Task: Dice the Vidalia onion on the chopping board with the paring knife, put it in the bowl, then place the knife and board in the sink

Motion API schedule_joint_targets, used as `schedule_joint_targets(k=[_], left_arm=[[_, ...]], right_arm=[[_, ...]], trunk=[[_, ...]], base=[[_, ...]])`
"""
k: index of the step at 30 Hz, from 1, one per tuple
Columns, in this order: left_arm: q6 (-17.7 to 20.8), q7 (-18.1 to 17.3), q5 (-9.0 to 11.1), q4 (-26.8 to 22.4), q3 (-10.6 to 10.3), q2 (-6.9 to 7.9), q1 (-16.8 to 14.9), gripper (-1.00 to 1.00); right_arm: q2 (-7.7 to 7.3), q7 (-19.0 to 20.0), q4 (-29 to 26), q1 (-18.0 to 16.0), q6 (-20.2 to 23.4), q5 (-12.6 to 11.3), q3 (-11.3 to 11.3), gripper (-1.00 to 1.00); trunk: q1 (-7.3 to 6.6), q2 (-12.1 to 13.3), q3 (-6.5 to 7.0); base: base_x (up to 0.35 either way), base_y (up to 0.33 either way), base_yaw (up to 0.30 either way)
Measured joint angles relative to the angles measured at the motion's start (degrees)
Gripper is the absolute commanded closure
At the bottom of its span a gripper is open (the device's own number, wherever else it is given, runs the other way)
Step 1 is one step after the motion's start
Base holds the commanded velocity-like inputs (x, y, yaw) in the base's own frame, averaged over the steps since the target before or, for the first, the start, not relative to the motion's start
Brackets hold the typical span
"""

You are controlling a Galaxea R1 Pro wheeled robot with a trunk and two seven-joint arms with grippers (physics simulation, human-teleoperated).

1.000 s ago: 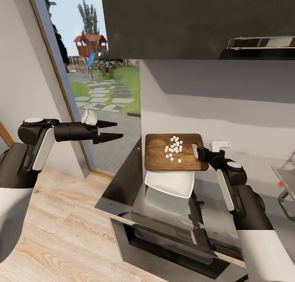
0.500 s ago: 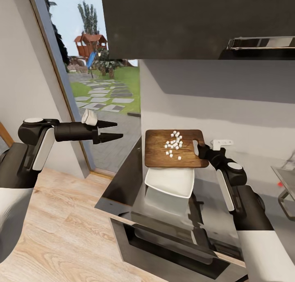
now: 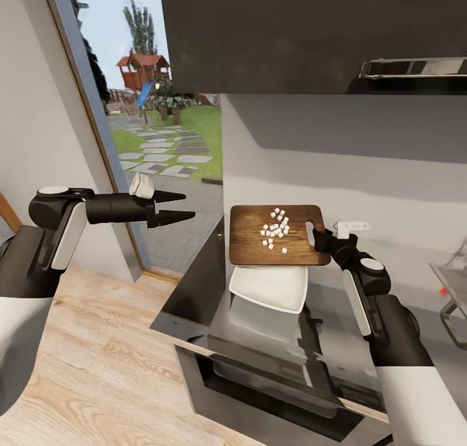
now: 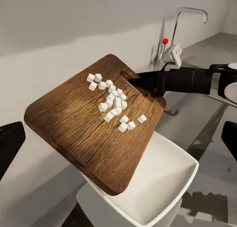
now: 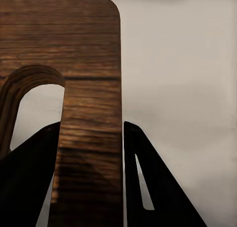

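I see a pale grey wall (image 3: 363,167) ahead under a dark overhead cabinet (image 3: 292,31). To my left, a tall window (image 3: 162,128) opens onto a lawn with stepping stones and a playhouse. Light wood flooring (image 3: 97,368) runs below.

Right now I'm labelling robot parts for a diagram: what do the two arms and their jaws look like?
Both arms have black housings with white side panels and a round white joint cap. The left gripper and right gripper are black, with tapered, pointed jaws; a white block sits near each wrist.

No text, label or number can be read — none anywhere
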Motion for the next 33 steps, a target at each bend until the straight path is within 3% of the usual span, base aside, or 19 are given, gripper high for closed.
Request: schedule_joint_targets(k=[33], left_arm=[[0.0,0.0,0.0,0.0,0.0,0.00,0.0,-1.00]], right_arm=[[0.00,0.0,0.0,0.1,-3.3,0.1,0.1,1.00]], trunk=[[0.00,0.0,0.00]], base=[[0.000,0.000,0.000]])
